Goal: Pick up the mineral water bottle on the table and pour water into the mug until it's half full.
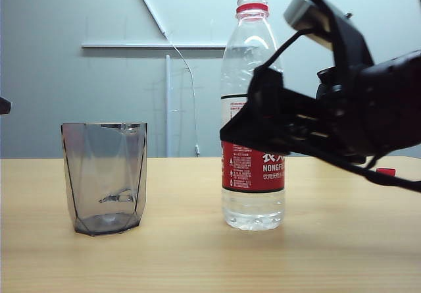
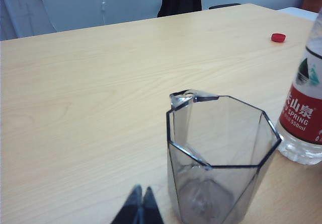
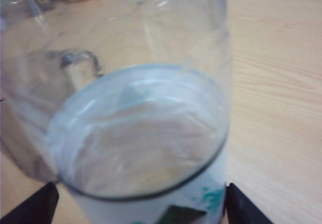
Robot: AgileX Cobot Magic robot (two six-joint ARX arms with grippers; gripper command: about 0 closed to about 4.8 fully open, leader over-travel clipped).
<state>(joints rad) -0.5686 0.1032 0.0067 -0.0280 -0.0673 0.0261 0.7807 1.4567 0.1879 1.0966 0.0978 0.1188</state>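
The mineral water bottle (image 1: 253, 108) stands upright on the table (image 1: 197, 253), at about 3 o'clock from the mug (image 1: 105, 178), well apart from it; its cap is off and a small red cap (image 2: 278, 37) lies further back on the tabletop. The right gripper (image 3: 138, 204) comes in from 3 o'clock at the bottle's label height, and its dark body hides most of the label's upper part in the exterior view. In the right wrist view the two black fingertips (image 3: 30, 206) flank the bottle, one on each side, with the jaws spread wide; whether they press on the plastic cannot be told, since the bottle fills the blurred picture and its base is cut off. Clear water (image 1: 253, 211) shows below the label; how high it stands behind the label is hidden. The mug looks empty, with only glints on its bottom. The left gripper (image 2: 138, 206) shows only as dark fingertips, tips together, just beside the mug at the view's edge, the rest cut off.
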